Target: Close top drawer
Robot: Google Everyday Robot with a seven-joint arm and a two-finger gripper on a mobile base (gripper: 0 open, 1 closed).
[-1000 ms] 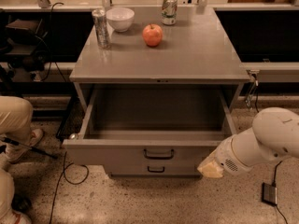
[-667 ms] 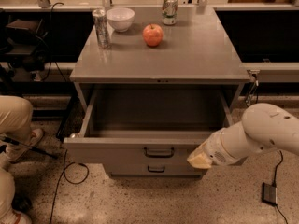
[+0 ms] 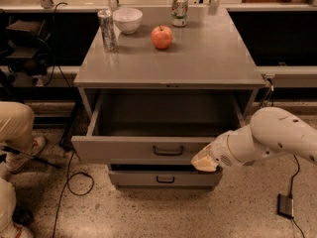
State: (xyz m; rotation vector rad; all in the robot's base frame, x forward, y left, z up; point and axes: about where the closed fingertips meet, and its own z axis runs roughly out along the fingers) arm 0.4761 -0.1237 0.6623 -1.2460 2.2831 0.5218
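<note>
**Drawer push, aimed square at the front**

Camera view: the top drawer (image 3: 119,150) stands pulled well out from under the front edge of the tabletop (image 3: 208,58), with its tall front facing us. The gripper (image 3: 204,161) sits at the lower right part of that front. It is right of the loop handle (image 3: 168,151) and forward of the tabletop's front edge. It is pressed against the front. We cannot tell how far the gripper is open, and we see nothing held in it. The white arm (image 3: 277,135) reaches in from the right.

We judge the step in hand to be the push that sends the drawer home. The contact lies to the right of the handle, so we want the force aimed straight toward the back edge of the tabletop. A sideways push may rack the drawer on its slides and make it bind. Moving the contact nearer the handle would help.

We keep the gripper on the tall front and above the lower drawer (image 3: 163,178), so it does not slip under the lip. A slow, steady push spares the things on top a jolt when the front meets the frame. These are the apple (image 3: 162,36), the bowl (image 3: 127,20), the tall can (image 3: 106,30) toward the back left corner and the second can (image 3: 179,9) at the back edge.
</note>
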